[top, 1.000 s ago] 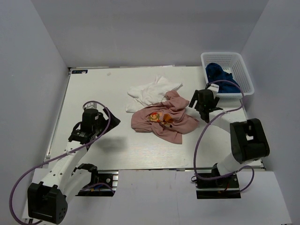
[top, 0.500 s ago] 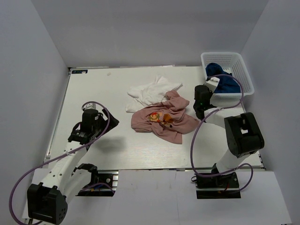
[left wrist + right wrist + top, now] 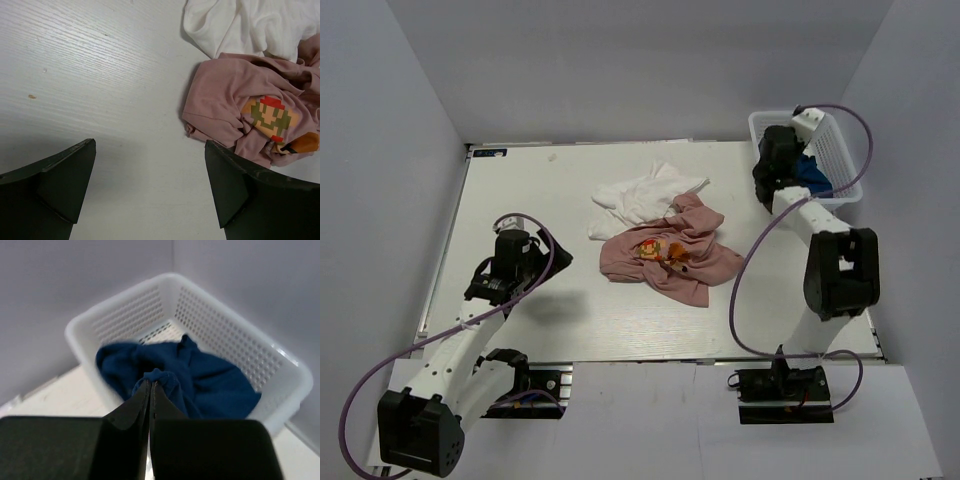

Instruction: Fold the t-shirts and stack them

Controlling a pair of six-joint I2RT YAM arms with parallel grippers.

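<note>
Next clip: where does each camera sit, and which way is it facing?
Top external: above and behind the bases, looking down on the table, white t-shirt, pink t-shirt and basket; both arms show.
Left wrist: low over the table, facing both those t-shirts; left gripper, its fingers open, frames the bottom.
Right wrist: facing the basket holding the navy t-shirt; right gripper, shut, at bottom centre.
Shared: top external and left wrist both show the pink and white t-shirts.
</note>
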